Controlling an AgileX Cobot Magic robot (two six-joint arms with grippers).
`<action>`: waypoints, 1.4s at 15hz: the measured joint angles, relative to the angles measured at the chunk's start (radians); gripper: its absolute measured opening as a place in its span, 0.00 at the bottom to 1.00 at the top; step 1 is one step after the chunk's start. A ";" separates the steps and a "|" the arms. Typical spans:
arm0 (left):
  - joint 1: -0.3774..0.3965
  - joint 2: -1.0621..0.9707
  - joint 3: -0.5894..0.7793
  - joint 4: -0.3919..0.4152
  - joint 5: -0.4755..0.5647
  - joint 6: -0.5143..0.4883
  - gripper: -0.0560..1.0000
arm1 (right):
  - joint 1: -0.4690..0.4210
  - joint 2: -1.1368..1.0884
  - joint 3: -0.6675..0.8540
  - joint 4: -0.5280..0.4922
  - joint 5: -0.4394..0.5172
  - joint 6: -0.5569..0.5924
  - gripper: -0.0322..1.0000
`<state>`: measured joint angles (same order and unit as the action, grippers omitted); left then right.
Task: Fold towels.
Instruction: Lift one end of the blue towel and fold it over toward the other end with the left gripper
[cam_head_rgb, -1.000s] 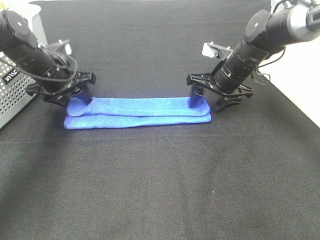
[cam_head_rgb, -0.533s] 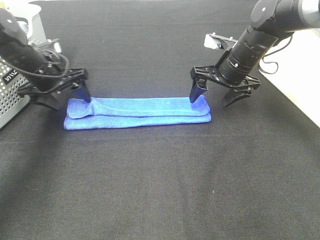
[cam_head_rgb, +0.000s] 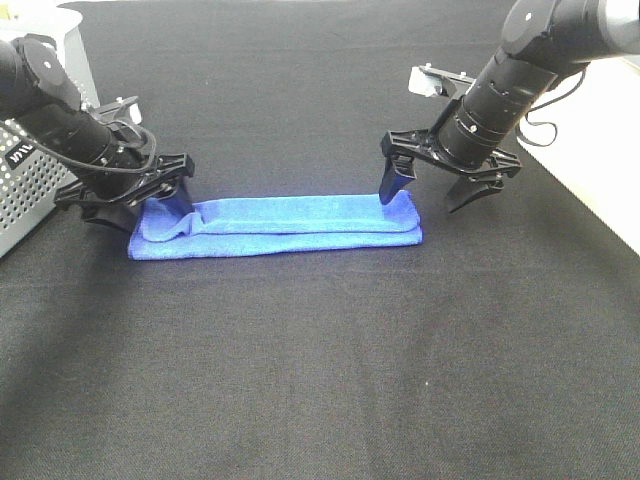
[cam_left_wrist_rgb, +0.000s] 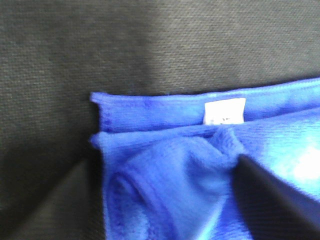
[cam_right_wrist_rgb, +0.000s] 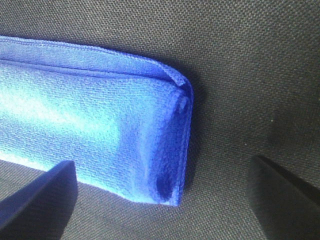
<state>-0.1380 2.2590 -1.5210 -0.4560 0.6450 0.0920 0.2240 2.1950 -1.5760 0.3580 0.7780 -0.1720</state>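
At the far left stands a perforated grey plastic basket (cam_head_rgb: 25, 185), clear of the work. Just beside it the left gripper (cam_head_rgb: 135, 200) sits low over the left end of the bright royal-blue microfibre towel (cam_head_rgb: 290, 225). Its jaws are apart and straddle the bunched corner. One finger (cam_left_wrist_rgb: 270, 200) presses into the rumpled pile near the small white tag (cam_left_wrist_rgb: 225, 111), without pinching it.

The towel lies across the middle of the black woven cloth (cam_head_rgb: 320, 380) as a long narrow strip, folded lengthwise, with its layers stacked and the lower one sticking out along one long side. The left end (cam_left_wrist_rgb: 165, 180) is puckered; the right end (cam_right_wrist_rgb: 170, 130) is neat and rounded.

The right gripper (cam_head_rgb: 432, 190) hovers at that right end with its jaws spread wide and nothing between them. Its inner tip is at the towel's far edge and its outer tip is over bare cloth.

By my reading the lengthwise fold is done and the crosswise fold comes next. That calls for the left gripper to close on all layers at its end — not just the top sheet — and for one end to be carried over to meet the other. The puckered left corner looks likely to spoil the alignment unless it is flattened or gripped square.
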 joint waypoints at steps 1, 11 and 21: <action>0.000 0.006 0.000 -0.001 -0.001 0.000 0.56 | 0.000 0.000 0.000 0.000 0.001 0.000 0.87; -0.007 -0.059 -0.110 0.281 0.183 -0.123 0.14 | 0.000 -0.061 -0.001 -0.006 0.053 0.027 0.87; -0.211 -0.144 -0.240 0.142 0.305 -0.269 0.14 | 0.000 -0.230 -0.001 -0.191 0.205 0.143 0.87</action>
<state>-0.3490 2.1150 -1.7610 -0.3140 0.9500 -0.1770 0.2240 1.9650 -1.5770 0.1670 0.9830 -0.0290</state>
